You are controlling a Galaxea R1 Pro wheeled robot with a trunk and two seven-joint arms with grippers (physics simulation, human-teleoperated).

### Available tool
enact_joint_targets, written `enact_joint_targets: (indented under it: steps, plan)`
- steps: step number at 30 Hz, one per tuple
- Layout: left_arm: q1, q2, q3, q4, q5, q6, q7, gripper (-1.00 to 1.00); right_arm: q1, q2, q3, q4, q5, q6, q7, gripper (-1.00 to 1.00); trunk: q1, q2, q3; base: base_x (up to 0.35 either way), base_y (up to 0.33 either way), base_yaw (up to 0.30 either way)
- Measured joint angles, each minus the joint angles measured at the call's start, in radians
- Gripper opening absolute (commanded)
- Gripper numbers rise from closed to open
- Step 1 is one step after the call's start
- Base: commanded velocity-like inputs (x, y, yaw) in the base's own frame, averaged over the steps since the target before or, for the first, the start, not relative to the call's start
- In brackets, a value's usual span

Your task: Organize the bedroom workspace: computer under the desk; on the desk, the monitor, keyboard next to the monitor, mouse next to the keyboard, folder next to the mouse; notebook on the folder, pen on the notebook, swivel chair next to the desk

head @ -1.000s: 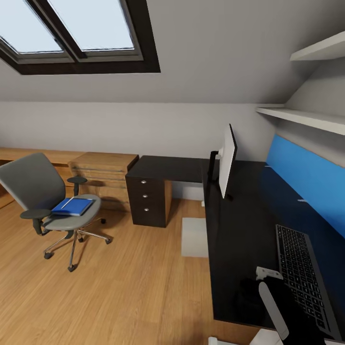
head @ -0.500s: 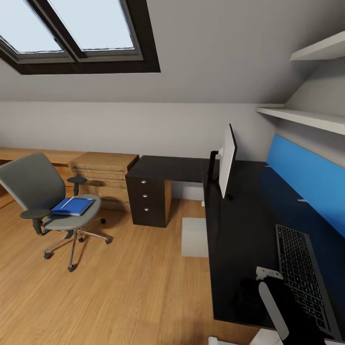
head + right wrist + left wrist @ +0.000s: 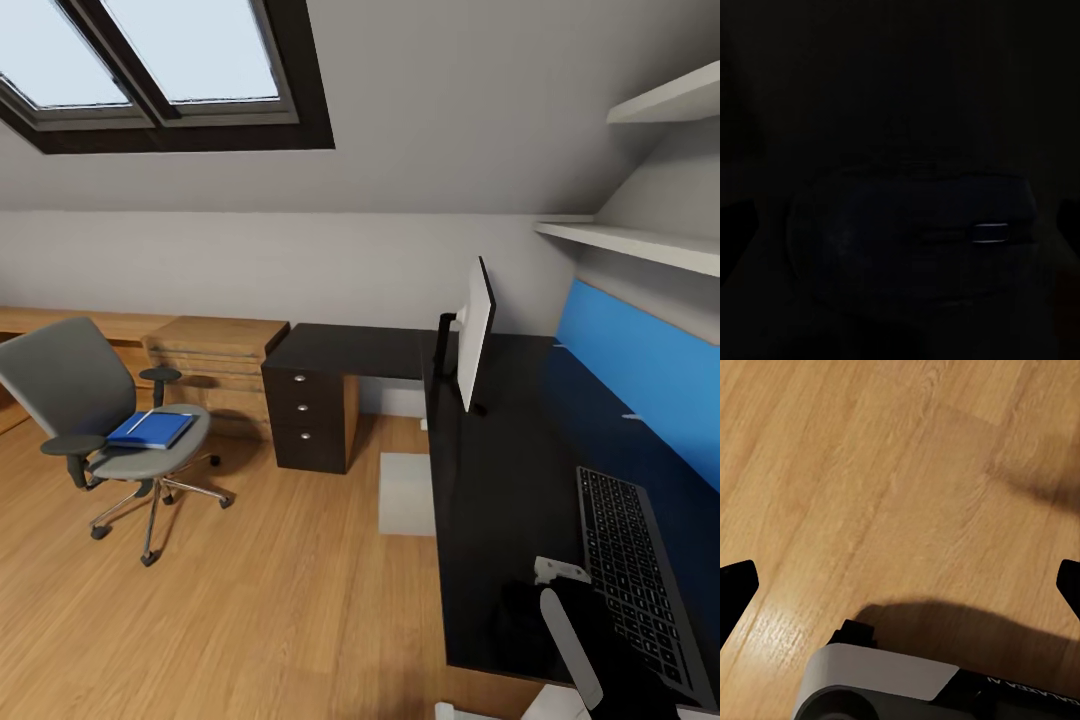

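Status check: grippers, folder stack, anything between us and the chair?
Left gripper open over wood floor. Right gripper: cannot tell. Blue folder stack on grey swivel chair. Black keyboard, monitor on black desk.

Black hand (image 3: pixel 900 585) fingers, white-and-black wrist housing

Skylit attic bedroom: sloped white ceiling (image 3: pixel 450 100), wood floor (image 3: pixel 250 620), wooden drawers (image 3: pixel 215 365), wall shelves (image 3: pixel 640 245).
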Motion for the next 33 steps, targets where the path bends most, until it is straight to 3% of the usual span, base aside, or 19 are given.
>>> enact_joint_targets:
  steps: [11, 16, 33]
  plan:
    - [0.0, 0.0, 0.0, 0.0, 0.0, 0.0, 0.0, 1.0, 0.0, 0.0, 0.0, 0.0, 0.001, 0.0, 0.0, 1.0, 0.0, 0.0, 0.0, 0.0, 0.0, 0.0]
    - [0.0, 0.0, 0.0, 0.0, 0.0, 0.0, 0.0, 1.0, 0.0, 0.0, 0.0, 0.001, 0.0, 0.0, 0.0, 1.0, 0.019, -0.035, -0.016, 0.0, 0.0, 0.0]
    - [0.0, 0.0, 0.0, 0.0, 0.0, 0.0, 0.0, 1.0, 0.0, 0.001, 0.0, 0.002, 0.001, 0.0, 0.0, 1.0, 0.019, -0.035, -0.016, 0.0, 0.0, 0.0]
